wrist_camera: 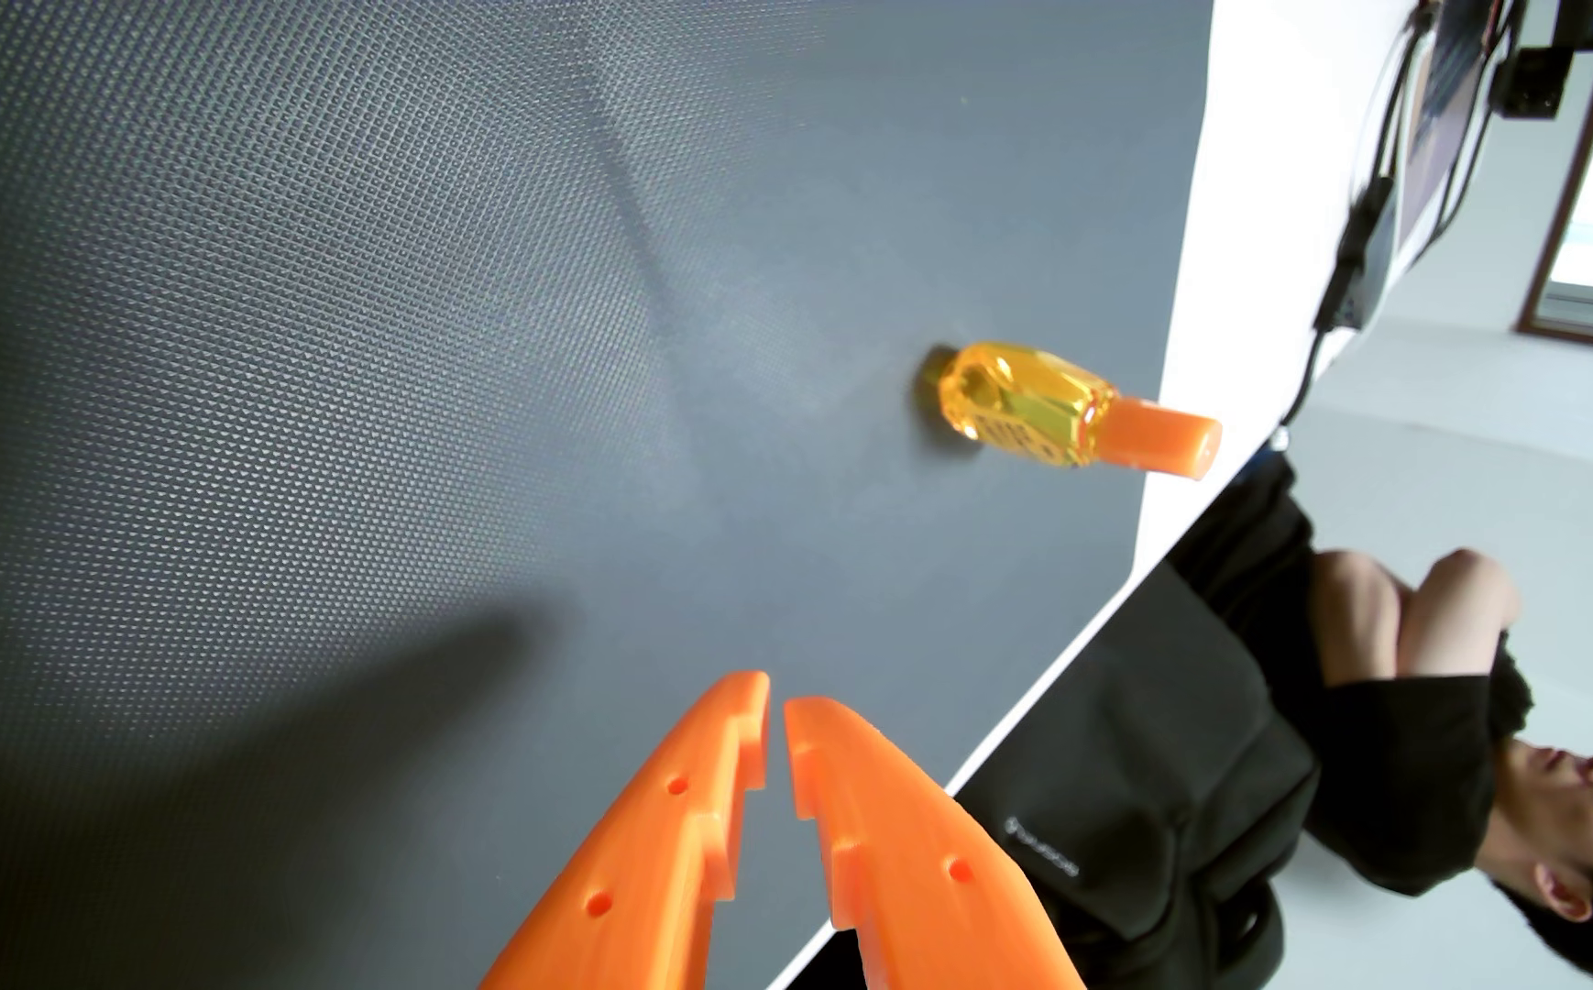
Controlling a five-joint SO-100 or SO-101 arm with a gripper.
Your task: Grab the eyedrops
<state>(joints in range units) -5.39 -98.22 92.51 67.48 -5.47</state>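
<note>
In the wrist view, the left and middle are taken up by the dark grey textured mat (pixel 297 333) spread over the white table (pixel 1250 190), with my shadow falling across its lower part. At the bottom centre is my gripper (pixel 776 704), two orange plastic fingers with stepped inner edges; the tips stand almost together with only a thin slit between them, and they hold nothing.

Up and to the right of those tips, well apart from them, stands the small amber-yellow translucent eyedrop bottle with an orange cap (pixel 1059 419). Its base rests on the mat near the mat's far edge, and its long axis runs from base to cap toward the right of the view, the cap pointing away from the mat. I judge I must open wide, reach ahead and rightward, and close across the bottle's body.

Farther right, beyond the table's edge, sits a person in black clothing (pixel 1345 762).
</note>
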